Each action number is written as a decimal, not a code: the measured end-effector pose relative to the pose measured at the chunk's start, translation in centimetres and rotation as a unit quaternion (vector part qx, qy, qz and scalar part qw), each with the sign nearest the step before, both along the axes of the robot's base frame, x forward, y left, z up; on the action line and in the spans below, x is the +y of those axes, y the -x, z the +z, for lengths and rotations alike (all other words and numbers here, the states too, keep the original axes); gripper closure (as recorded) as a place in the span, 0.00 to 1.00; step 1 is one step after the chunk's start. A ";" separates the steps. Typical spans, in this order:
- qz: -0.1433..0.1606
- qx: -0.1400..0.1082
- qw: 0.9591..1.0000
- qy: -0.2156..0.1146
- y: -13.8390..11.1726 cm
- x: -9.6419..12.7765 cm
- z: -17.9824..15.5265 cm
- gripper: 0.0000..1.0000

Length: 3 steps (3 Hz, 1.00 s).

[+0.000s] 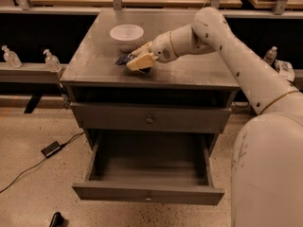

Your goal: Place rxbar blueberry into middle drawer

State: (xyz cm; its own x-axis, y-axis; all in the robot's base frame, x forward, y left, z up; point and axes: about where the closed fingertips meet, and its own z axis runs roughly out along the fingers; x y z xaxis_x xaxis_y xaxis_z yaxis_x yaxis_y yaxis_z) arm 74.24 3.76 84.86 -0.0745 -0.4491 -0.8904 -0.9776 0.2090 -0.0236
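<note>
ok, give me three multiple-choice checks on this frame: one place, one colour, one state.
1. Where is the rxbar blueberry?
A) on the cabinet top, at the gripper
B) lifted high in the air
C) already stowed below

2. What colour is the bowl?
A) red
B) white
C) black

3. The middle drawer, the one with the pale knob, is:
A) pushed shut
B) taken out of the cabinet
C) pulled out, nothing in it

Answers:
1 A: the dark bar lies on the top at the gripper, near the bowl.
2 B: the bowl is plainly white.
3 C: the box juts forward and its inside is bare.
</note>
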 end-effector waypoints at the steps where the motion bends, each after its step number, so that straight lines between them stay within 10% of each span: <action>1: -0.036 -0.031 0.999 -0.006 2.1 -2.0 3.3 1.00; 2: -0.065 -0.047 0.997 0.011 6.5 -4.1 4.2 1.00; 3: -0.041 -0.011 0.999 0.009 11.0 -4.6 1.3 1.00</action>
State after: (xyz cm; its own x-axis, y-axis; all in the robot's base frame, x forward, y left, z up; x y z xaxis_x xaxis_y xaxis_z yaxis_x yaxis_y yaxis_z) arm 63.24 -0.82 86.11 -0.0921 -0.4582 -0.8841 -0.9564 0.2877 -0.0495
